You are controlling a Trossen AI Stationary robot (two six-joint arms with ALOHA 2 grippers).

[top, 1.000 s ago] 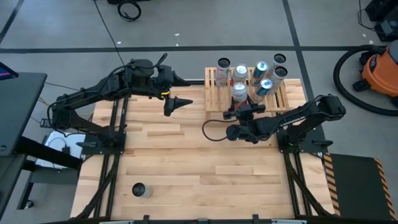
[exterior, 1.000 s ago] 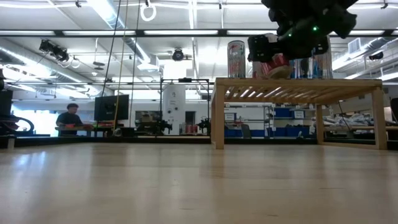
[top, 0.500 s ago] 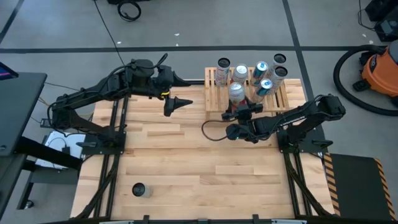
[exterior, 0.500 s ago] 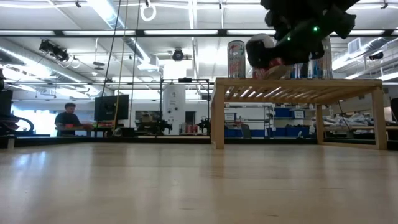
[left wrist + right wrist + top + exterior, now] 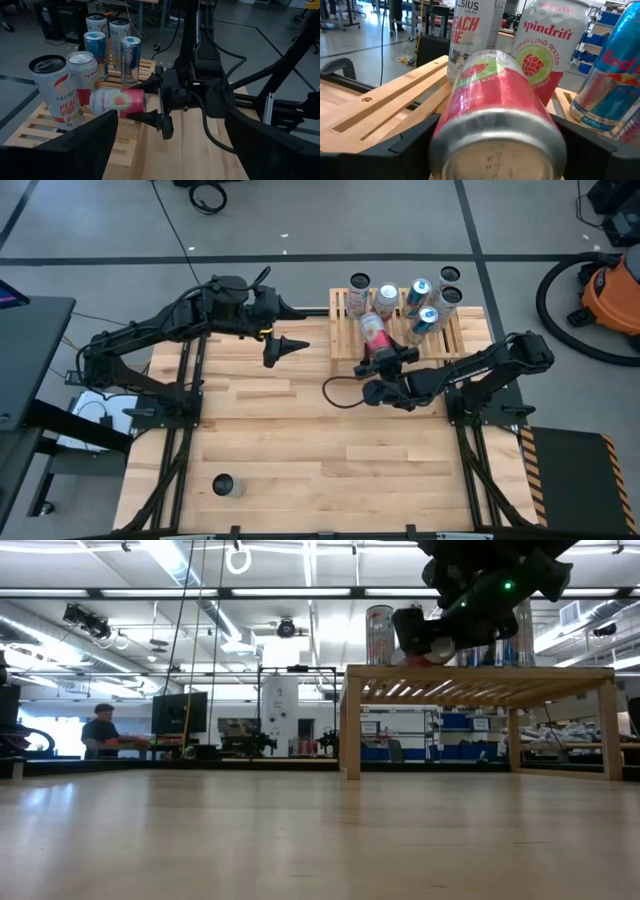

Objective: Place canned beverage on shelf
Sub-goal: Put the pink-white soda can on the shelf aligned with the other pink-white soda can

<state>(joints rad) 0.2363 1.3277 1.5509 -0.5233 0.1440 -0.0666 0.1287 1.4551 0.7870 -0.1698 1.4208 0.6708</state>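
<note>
Two arms work over the wooden table (image 5: 300, 440). Right arm: reaches from the table's right side toward the shelf (image 5: 345, 330), forearm low and roughly level. Right gripper (image 5: 383, 357) sits at the shelf's front edge, its fingers clamped on the pink can (image 5: 373, 330). That can lies tipped on its side, pointing along the slats, with its bottom end facing the right wrist camera (image 5: 497, 140). In the left wrist view the can (image 5: 117, 102) is horizontal just above the slats, beside the upright cans; whether it touches the slats cannot be told.

Left arm: extends from the table's left side and waits with the left gripper (image 5: 285, 346) above bare table, well apart from the shelf. Its two fingers stand apart and hold nothing.

Shelf: a low light-wood slatted rack at the table's far right, carrying six upright cans. These are a white Celsius can (image 5: 54, 90), a Spindrift can (image 5: 84, 75), two slim blue cans (image 5: 97, 47) and (image 5: 130, 57), and two more cans (image 5: 447, 276) at the back right. In the low view the shelf (image 5: 480, 680) stands on legs, with the right gripper and can above its top.

One dark can (image 5: 223, 485) stands alone near the table's front left corner.

Change from one second ago: the pink can stood upright in the gripper at the shelf's front edge; it is now laid over toward the rear. The left arm's pose is unchanged.
</note>
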